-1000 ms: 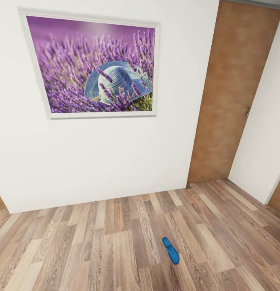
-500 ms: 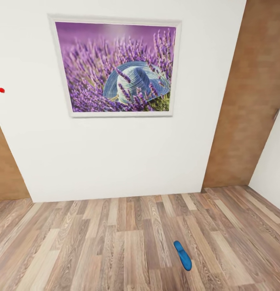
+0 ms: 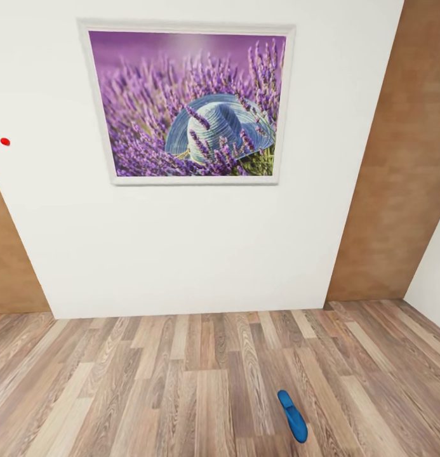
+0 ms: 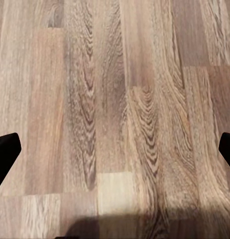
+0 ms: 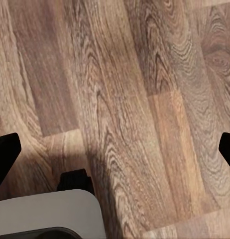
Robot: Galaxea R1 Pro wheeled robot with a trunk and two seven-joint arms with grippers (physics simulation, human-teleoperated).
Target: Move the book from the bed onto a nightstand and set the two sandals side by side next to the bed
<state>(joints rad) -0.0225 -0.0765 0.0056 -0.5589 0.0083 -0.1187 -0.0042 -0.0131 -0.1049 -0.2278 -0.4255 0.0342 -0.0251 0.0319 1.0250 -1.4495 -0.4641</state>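
One bright blue sandal (image 3: pixel 293 416) lies alone on the wood-plank floor (image 3: pixel 150 381), low in the head view and a little right of centre, its length pointing roughly away from me. The book, the bed and the nightstand are out of view. In the left wrist view my left gripper (image 4: pixel 115 154) hangs open over bare planks, its black fingertips (image 4: pixel 5 152) at the picture's edges. My right gripper (image 5: pixel 115 154) is open the same way above the floor, with nothing between its fingertips (image 5: pixel 5 152).
A white wall (image 3: pixel 181 254) faces me, carrying a framed lavender-and-hat picture (image 3: pixel 188 105) and a small red dot (image 3: pixel 4 141). A brown door (image 3: pixel 397 178) stands at the right, a brown panel (image 3: pixel 10 266) at the left. A grey part of my body (image 5: pixel 45 214) shows near the right gripper.
The whole head view has shifted: picture, door and sandal slid rightward in the frame and the sandal a bit lower, so the camera moved. The sandal itself has not moved.
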